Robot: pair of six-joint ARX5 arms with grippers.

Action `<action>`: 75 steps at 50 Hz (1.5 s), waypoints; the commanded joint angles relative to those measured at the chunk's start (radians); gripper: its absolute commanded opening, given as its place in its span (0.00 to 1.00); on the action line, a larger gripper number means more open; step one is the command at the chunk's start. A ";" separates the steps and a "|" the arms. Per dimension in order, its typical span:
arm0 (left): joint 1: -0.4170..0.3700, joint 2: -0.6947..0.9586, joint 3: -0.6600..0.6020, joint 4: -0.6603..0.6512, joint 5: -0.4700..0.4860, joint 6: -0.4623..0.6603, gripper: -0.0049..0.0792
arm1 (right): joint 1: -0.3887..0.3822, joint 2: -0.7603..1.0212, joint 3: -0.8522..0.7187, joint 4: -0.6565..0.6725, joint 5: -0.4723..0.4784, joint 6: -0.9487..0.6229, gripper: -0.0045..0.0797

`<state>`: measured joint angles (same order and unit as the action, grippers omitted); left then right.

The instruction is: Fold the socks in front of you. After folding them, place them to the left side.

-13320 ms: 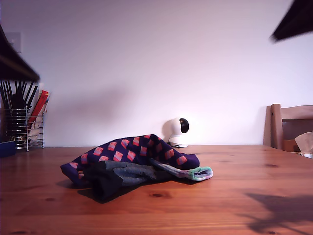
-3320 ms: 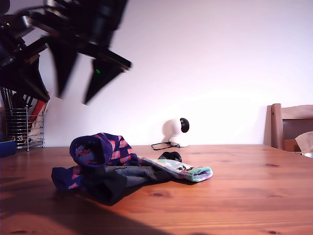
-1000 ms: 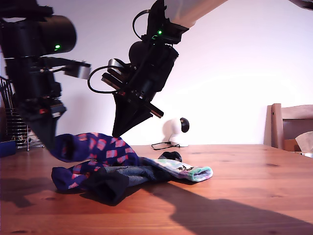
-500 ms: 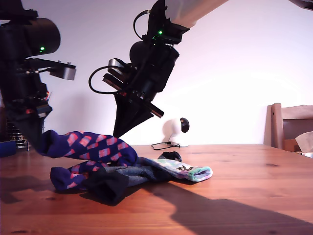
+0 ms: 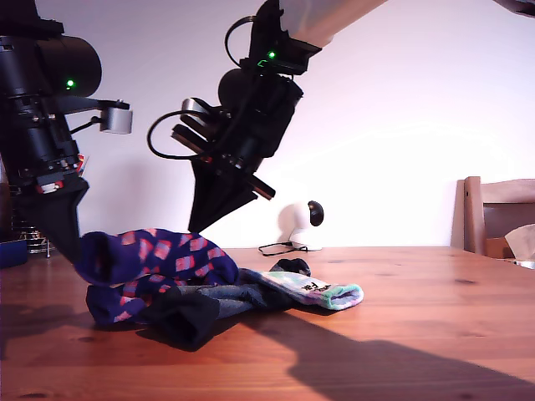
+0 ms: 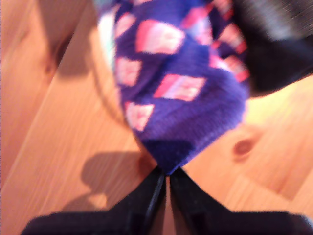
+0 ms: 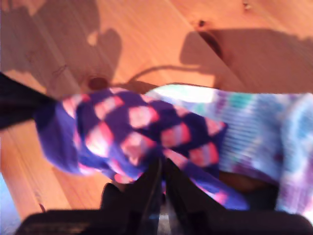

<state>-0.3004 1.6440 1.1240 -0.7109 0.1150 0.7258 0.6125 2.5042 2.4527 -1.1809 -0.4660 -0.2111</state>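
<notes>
Your first gripper (image 6: pixel 166 172) is clenched on the tip of the navy sock with pink blocks (image 6: pixel 181 83), which hangs stretched just beyond the closed fingertips above the wooden table (image 6: pixel 54 122). In the exterior view this gripper (image 5: pixel 77 251) holds that sock's (image 5: pixel 159 255) end lifted off the pile. Your second gripper (image 7: pixel 160 169) has its fingers pressed together with the same sock right at their tips; whether they grip it, you cannot tell. The pastel tie-dye sock (image 7: pixel 264 127) lies just beyond, and the dark grey sock (image 5: pixel 192 309) sits beneath.
</notes>
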 commanded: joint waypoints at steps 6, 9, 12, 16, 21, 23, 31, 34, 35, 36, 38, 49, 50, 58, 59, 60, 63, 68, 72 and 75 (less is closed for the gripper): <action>-0.003 -0.014 -0.007 0.000 0.056 0.017 0.03 | 0.013 0.076 -0.011 0.008 -0.006 -0.006 0.04; -0.003 -0.014 -0.007 -0.013 0.084 0.028 0.03 | 0.013 0.089 -0.011 0.008 -0.006 -0.006 0.04; -0.003 -0.013 -0.008 -0.031 0.109 0.053 0.03 | 0.014 0.100 -0.011 0.010 -0.006 -0.007 0.04; -0.002 -0.002 -0.008 -0.055 0.138 0.064 0.03 | 0.014 0.104 -0.011 0.009 -0.006 -0.016 0.04; 0.000 0.021 -0.010 -0.076 0.140 0.064 0.03 | 0.012 0.105 -0.011 0.012 -0.005 -0.025 0.04; 0.004 0.032 -0.010 -0.084 0.138 0.060 0.03 | 0.009 0.105 -0.011 0.012 -0.005 -0.025 0.04; 0.010 0.093 -0.010 -0.100 0.134 0.047 0.03 | 0.007 0.133 -0.011 0.017 0.006 -0.026 0.04; 0.010 0.104 -0.010 -0.101 0.109 0.040 0.03 | 0.007 0.153 -0.011 0.016 0.008 -0.026 0.04; 0.010 0.107 -0.010 -0.101 0.092 0.040 0.03 | 0.006 0.159 -0.011 0.016 0.008 -0.026 0.04; 0.010 0.109 -0.010 -0.100 0.092 0.040 0.03 | 0.006 0.166 -0.011 0.017 0.011 -0.026 0.04; 0.011 0.109 -0.010 -0.099 0.042 0.040 0.03 | 0.006 0.179 -0.011 0.012 0.006 -0.027 0.04; 0.046 0.105 0.001 -0.106 -0.009 -0.002 0.03 | 0.008 0.193 -0.011 0.008 0.003 -0.027 0.04; 0.048 0.103 0.005 -0.107 -0.016 -0.014 0.03 | 0.008 0.193 -0.011 0.008 0.003 -0.027 0.04; 0.056 0.075 0.074 -0.165 -0.026 -0.055 0.03 | 0.008 0.193 -0.011 0.010 0.000 -0.026 0.04; 0.056 0.069 0.083 -0.174 -0.026 -0.057 0.03 | 0.008 0.193 -0.011 0.010 -0.002 -0.026 0.04; 0.056 0.062 0.094 -0.183 -0.025 -0.064 0.03 | 0.008 0.193 -0.011 0.010 -0.002 -0.026 0.04; 0.056 0.047 0.123 -0.202 -0.014 -0.071 0.03 | 0.008 0.193 -0.011 0.010 -0.003 -0.026 0.04; 0.056 0.029 0.162 -0.231 0.013 -0.093 0.03 | 0.008 0.193 -0.011 0.010 -0.006 -0.026 0.04; 0.056 0.026 0.187 -0.245 0.046 -0.138 0.03 | 0.008 0.193 -0.011 0.010 -0.007 -0.026 0.04; 0.061 0.026 0.193 -0.251 0.086 -0.169 0.03 | 0.008 0.193 -0.011 0.010 -0.007 -0.026 0.04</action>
<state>-0.2466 1.6688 1.3266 -0.9508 0.1753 0.5819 0.6170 2.6400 2.4531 -1.1694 -0.4835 -0.2337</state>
